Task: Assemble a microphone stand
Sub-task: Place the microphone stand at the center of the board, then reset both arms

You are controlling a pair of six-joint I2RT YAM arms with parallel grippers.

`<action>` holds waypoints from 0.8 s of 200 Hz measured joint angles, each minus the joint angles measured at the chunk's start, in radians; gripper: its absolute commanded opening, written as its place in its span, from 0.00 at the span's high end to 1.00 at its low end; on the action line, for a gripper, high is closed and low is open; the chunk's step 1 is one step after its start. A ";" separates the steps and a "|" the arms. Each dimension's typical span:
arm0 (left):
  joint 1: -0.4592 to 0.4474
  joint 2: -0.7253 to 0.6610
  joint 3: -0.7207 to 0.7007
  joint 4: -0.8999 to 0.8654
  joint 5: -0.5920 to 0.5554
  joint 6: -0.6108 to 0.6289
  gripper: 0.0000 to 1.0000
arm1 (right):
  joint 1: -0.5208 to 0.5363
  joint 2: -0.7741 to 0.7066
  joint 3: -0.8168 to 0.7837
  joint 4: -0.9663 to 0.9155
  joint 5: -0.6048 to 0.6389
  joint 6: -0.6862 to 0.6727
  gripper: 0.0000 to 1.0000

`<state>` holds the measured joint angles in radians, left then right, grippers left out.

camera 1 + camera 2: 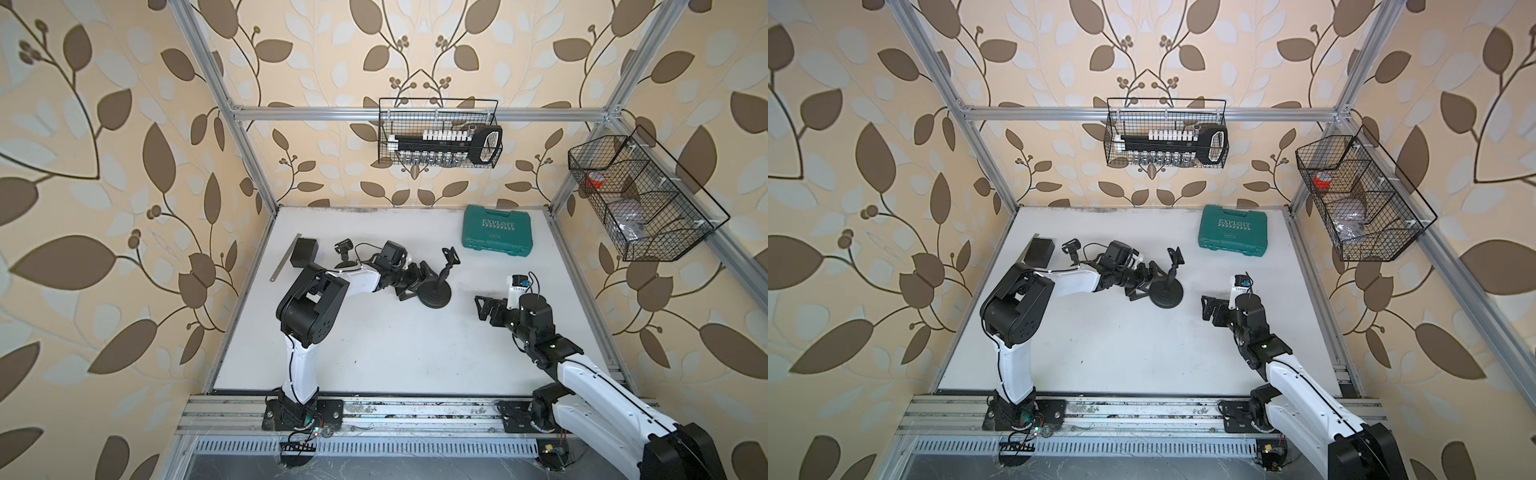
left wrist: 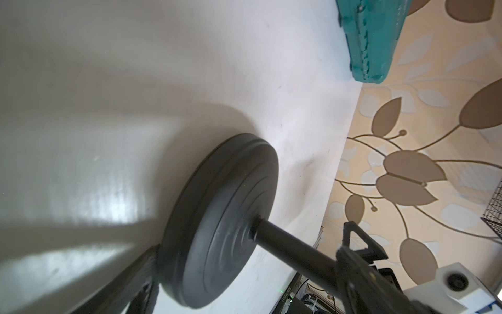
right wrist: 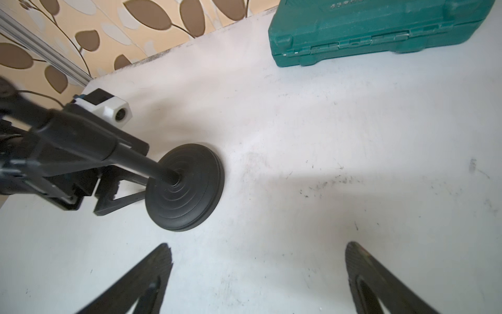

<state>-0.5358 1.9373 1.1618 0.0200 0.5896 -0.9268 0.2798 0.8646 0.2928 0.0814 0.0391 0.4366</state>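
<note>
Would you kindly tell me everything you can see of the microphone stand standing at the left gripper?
The microphone stand is matte black throughout. It has a round base with concentric ridges, a thin post seated in the base's centre, and a small clip on top. It stands upright on the white table. The open left gripper flanks the post low down; whether a finger touches it cannot be told.

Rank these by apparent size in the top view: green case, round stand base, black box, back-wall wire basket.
1. back-wall wire basket
2. green case
3. round stand base and black box: these look about alike, so they are left unranked.
</note>
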 measured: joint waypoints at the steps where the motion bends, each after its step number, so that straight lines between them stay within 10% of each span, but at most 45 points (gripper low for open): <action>1: 0.000 -0.002 -0.002 -0.002 -0.001 0.001 0.01 | 0.000 0.000 0.000 -0.002 0.003 0.000 0.01; 81: -0.010 -0.334 -0.230 -0.193 -0.243 0.095 0.01 | -0.034 0.015 0.057 -0.032 0.137 -0.020 0.01; 160: -0.015 -0.662 -0.457 -0.222 -0.680 0.425 0.01 | -0.094 0.177 0.052 0.253 0.292 -0.339 0.01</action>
<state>-0.5507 1.2751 0.7048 -0.2024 -0.0902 -0.5018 0.1856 1.0412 0.3447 0.3347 0.3309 0.0975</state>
